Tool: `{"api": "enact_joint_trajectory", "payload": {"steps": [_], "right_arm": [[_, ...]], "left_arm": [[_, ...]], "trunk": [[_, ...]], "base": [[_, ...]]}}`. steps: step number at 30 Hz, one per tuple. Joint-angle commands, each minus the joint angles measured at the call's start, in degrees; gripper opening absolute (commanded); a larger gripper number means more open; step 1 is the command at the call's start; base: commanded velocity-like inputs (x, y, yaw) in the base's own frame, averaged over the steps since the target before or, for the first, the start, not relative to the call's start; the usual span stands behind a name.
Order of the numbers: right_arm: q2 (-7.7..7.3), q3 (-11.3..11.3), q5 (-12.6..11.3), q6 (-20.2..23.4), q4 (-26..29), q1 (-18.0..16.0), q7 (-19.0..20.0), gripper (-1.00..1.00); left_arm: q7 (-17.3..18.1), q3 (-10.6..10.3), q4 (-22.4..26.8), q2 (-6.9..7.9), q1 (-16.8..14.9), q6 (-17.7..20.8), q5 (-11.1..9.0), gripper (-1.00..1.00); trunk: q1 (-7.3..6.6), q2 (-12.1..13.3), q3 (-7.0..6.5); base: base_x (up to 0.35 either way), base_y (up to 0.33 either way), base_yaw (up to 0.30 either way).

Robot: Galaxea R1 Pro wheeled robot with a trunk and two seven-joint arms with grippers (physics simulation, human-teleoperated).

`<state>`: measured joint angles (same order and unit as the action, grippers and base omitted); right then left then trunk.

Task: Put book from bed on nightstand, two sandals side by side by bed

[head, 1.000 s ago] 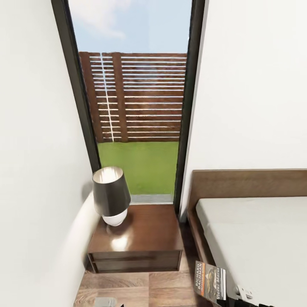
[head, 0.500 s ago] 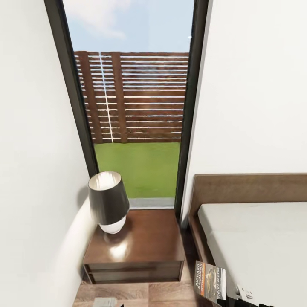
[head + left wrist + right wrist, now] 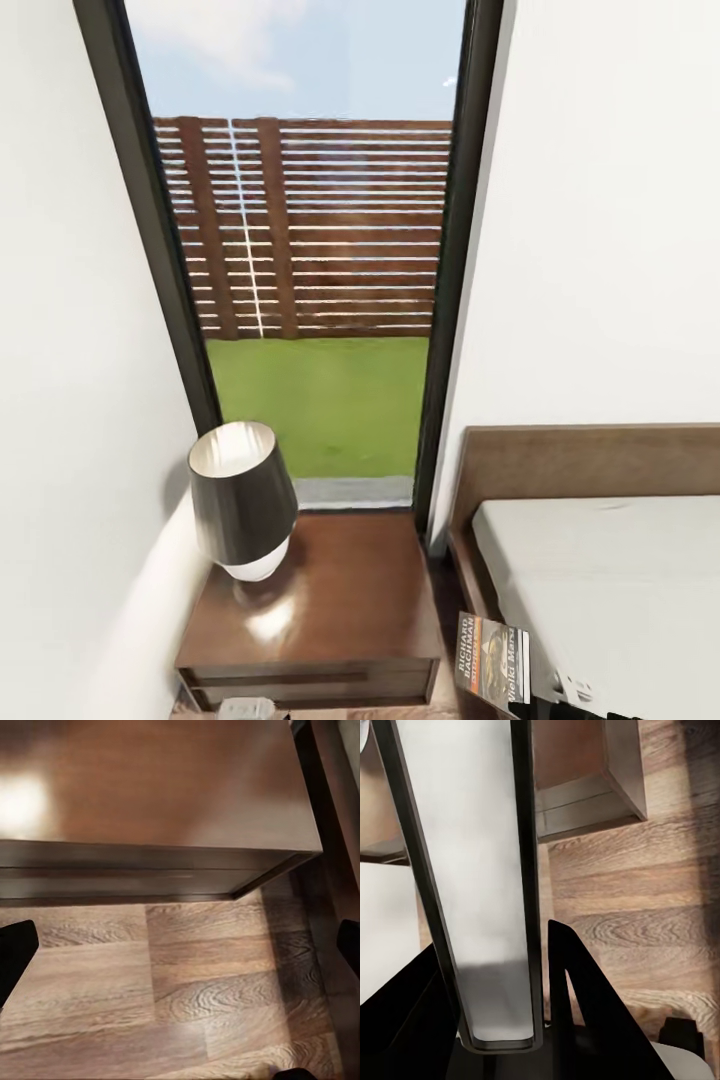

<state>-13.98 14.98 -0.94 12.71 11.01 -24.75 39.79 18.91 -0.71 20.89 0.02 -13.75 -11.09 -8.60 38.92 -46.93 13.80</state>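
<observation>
The book [image 3: 492,660], dark with white "Richard Bachman" lettering and an orange band, hangs upright beside the bed's [image 3: 610,590] near corner. My right gripper [image 3: 495,945] is shut on the book [image 3: 472,870], seen edge-on with grey pages between the black fingers [image 3: 585,1020]. The nightstand [image 3: 320,610] stands left of the bed under the window, with its glossy top [image 3: 165,787] just ahead of my left gripper [image 3: 180,949]. That gripper is open over the plank floor, holding nothing. The sandals are out of view.
A lamp [image 3: 240,505] with a dark shade stands on the left part of the nightstand's top. A white wall [image 3: 70,450] runs close along the left. A narrow floor gap [image 3: 322,892] separates nightstand and bed.
The whole view has moved forward toward the window, so the nightstand and lamp look larger and sit lower in the picture. The book keeps its place in my right gripper.
</observation>
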Motion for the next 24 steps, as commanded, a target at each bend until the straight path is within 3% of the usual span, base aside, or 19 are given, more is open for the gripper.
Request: {"api": "enact_joint_trajectory", "payload": {"steps": [1, 24], "right_arm": [[0.01, 0.4, -0.2, 0.6, 0.1, 0.0, 0.2, -1.00], [0.01, 0.4, -0.2, 0.6, 0.1, 0.0, 0.2, -1.00]], "left_arm": [[0.2, -0.1, -0.1, 0.02, 0.0, -0.1, -0.5, 1.00], [0.2, -0.1, -0.1, 0.07, 0.0, -0.1, -0.5, 1.00]], "trunk": [[0.04, -0.1, 0.08], [0.04, -0.1, 0.08]], "base": [[0.327, 0.000, 0.000], [0.327, 0.000, 0.000]]}}
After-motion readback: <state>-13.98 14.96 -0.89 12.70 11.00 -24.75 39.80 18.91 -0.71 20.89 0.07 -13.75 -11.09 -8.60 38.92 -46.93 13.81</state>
